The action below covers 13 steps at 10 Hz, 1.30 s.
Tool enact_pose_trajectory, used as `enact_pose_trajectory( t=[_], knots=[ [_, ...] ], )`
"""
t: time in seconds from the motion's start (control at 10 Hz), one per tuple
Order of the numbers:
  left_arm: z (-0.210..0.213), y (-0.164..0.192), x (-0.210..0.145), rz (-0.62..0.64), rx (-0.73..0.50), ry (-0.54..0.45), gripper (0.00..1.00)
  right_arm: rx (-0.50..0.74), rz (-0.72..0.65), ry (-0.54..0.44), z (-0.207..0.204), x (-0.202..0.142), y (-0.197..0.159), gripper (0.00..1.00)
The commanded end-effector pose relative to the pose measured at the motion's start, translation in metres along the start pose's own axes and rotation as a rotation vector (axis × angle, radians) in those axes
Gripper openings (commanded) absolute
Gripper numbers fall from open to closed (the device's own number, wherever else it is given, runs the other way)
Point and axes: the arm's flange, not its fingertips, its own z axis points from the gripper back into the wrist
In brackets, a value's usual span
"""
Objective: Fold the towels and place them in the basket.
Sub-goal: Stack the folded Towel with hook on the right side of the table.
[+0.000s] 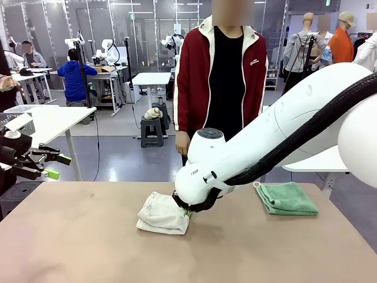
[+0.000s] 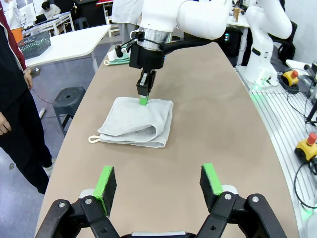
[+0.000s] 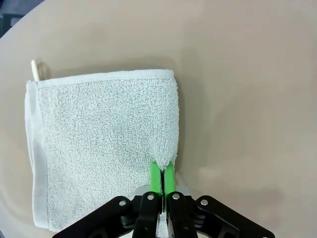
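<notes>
My left gripper [image 2: 158, 184] hangs wide open at nine o'clock. At table centre, my right gripper [image 3: 162, 174] pinches the folded cream towel [image 1: 162, 214] edge. The green towel [image 1: 287, 198] lies at two o'clock.

Folded cream towel [image 1: 162, 213] mid-table, mint towel [image 1: 287, 198] (folded) apart

We were in a robotics lab. Behind the person [image 1: 221, 76] across our table [image 1: 88, 236] stood rows of white tables [image 1: 152, 78] with other robot arms, glass partitions [image 1: 53, 23] and people working at benches. A stool [image 1: 152, 131] sat on the grey floor. In the left wrist view, emergency-stop buttons [image 2: 292, 75] and cables lay beside an arm's base [image 2: 261, 64].
</notes>
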Motion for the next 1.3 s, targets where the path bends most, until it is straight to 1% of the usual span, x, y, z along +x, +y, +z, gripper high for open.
enact_pose_trajectory(
  t=[0.0,0.1,0.3,0.5,0.9,1.0,1.2],
  knots=[
    [0.000,-0.003,0.002,-0.005,0.005,0.002,0.86,-0.003,0.035,-0.051,0.013,0.003,-0.009,0.03],
    [0.000,-0.003,0.002,-0.005,0.005,0.002,0.86,-0.022,0.055,-0.098,0.031,0.009,-0.023,0.03],
    [0.000,-0.003,0.002,-0.005,0.005,0.002,0.86,-0.018,0.136,-0.151,0.058,0.026,-0.053,0.03],
    [0.000,-0.003,0.002,-0.005,0.005,0.002,0.86,-0.081,0.170,-0.193,0.079,0.043,-0.080,0.03],
    [0.000,-0.003,0.002,-0.005,0.005,0.002,0.86,-0.143,0.289,-0.275,0.113,0.078,-0.121,0.03],
    [0.000,-0.003,0.002,-0.005,0.005,0.002,0.86,-0.157,0.308,-0.286,0.118,0.089,-0.130,0.03],
    [0.000,-0.003,0.002,-0.005,0.005,0.002,0.86,-0.197,0.356,-0.277,0.132,0.102,-0.143,0.03]
  ],
)
